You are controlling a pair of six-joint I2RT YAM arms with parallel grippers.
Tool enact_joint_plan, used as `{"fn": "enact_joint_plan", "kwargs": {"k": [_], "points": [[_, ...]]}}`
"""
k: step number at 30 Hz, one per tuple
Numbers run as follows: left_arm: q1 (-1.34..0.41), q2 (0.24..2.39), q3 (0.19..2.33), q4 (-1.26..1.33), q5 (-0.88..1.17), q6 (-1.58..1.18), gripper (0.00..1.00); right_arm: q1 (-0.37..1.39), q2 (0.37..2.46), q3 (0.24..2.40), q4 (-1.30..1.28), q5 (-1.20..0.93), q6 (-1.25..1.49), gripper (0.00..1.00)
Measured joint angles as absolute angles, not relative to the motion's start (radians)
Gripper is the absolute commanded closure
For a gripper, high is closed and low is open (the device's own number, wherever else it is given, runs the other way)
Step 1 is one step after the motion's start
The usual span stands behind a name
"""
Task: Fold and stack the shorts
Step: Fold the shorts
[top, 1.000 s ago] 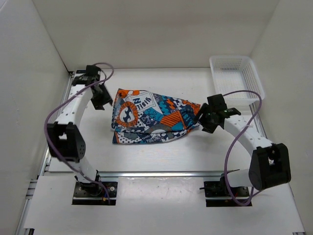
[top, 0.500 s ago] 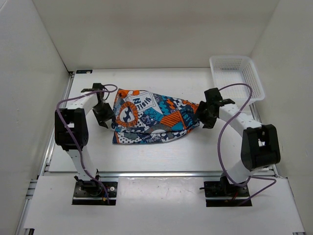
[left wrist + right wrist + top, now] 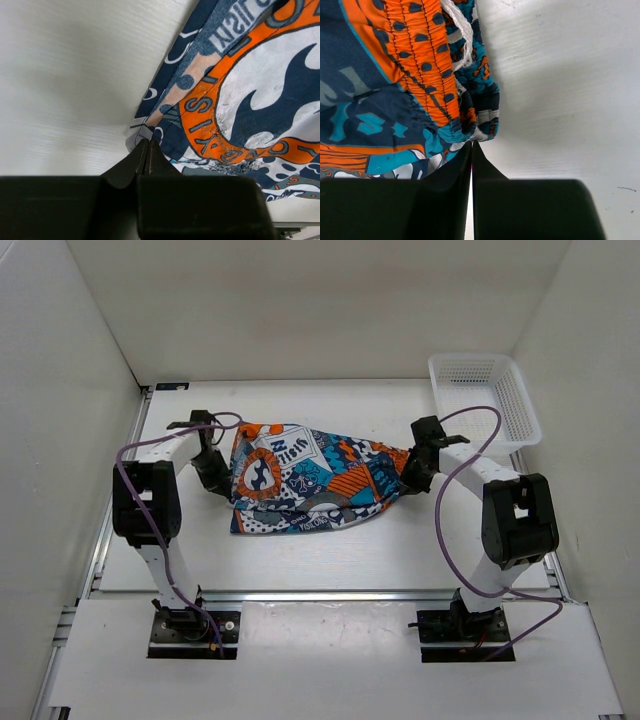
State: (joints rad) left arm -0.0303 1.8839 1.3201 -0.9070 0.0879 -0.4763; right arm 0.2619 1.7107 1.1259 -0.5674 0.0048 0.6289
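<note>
The left end effector (image 3: 145, 148) is pressed together on a hem corner at the 9 o'clock edge of the shorts (image 3: 310, 480). The right end effector (image 3: 471, 150) pinches the waistband end at 3 o'clock. Gripping opposite ends probably lets both lift and fold the cloth evenly. The shorts lie spread on the tabletop (image 3: 330, 550), with the basket (image 3: 522, 405) at 1 o'clock.

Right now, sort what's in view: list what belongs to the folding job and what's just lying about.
Job: the shorts; left gripper, shut on one corner; right gripper, shut on the waistband end.
Lying about: white mesh basket, at the far right.
</note>
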Motion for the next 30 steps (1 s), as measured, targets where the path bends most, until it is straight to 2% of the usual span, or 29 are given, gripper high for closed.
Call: {"fn": "enact_joint_plan", "kwargs": {"k": [2,3,4,5,6,7,9,12,14,19,22,23,26,28,30], "points": [[-0.03,1.869,1.315,-0.908,0.086,-0.477,0.9,0.262,1.71,1.131,-0.566,0.009,0.628,0.9],[-0.03,1.858,1.312,-0.907,0.086,-0.478,0.9,0.262,1.71,1.132,-0.567,0.012,0.627,0.71],[-0.03,1.847,1.309,-0.906,0.086,-0.478,0.9,0.262,1.71,1.134,-0.567,0.017,0.631,0.6],[-0.03,1.831,1.307,-0.908,0.086,-0.479,0.9,0.262,1.71,1.137,-0.568,0.02,0.627,0.56],[-0.03,1.816,1.304,-0.908,0.086,-0.479,0.84,0.262,1.71,1.138,-0.569,0.026,0.623,0.53],[-0.03,1.803,1.302,-0.908,0.086,-0.478,0.62,0.262,1.709,1.139,-0.57,0.03,0.619,0.53],[-0.03,1.782,1.301,-0.908,0.091,-0.475,0.48,0.262,1.708,1.139,-0.572,0.036,0.615,0.53],[-0.035,1.776,1.301,-0.908,0.093,-0.479,0.39,0.262,1.708,1.153,-0.579,0.044,0.609,0.59],[-0.043,1.779,1.299,-0.909,0.093,-0.479,0.39,0.262,1.708,1.171,-0.581,0.047,0.604,0.63],[-0.065,1.789,1.298,-0.907,0.093,-0.478,0.39,0.262,1.713,1.225,-0.58,0.051,0.601,0.65],[-0.076,1.811,1.299,-0.907,0.093,-0.479,0.42,0.262,1.73,1.253,-0.578,0.053,0.599,0.67],[-0.079,1.822,1.299,-0.906,0.093,-0.479,0.47,0.262,1.738,1.26,-0.578,0.054,0.598,0.77],[-0.083,1.864,1.306,-0.905,0.093,-0.476,0.49,0.262,1.763,1.271,-0.577,0.049,0.594,0.89],[-0.083,1.892,1.309,-0.905,0.093,-0.476,0.58,0.262,1.776,1.274,-0.577,0.045,0.596,0.99],[-0.083,1.909,1.311,-0.905,0.094,-0.471,0.71,0.262,1.782,1.274,-0.578,0.042,0.595,0.99]]}}
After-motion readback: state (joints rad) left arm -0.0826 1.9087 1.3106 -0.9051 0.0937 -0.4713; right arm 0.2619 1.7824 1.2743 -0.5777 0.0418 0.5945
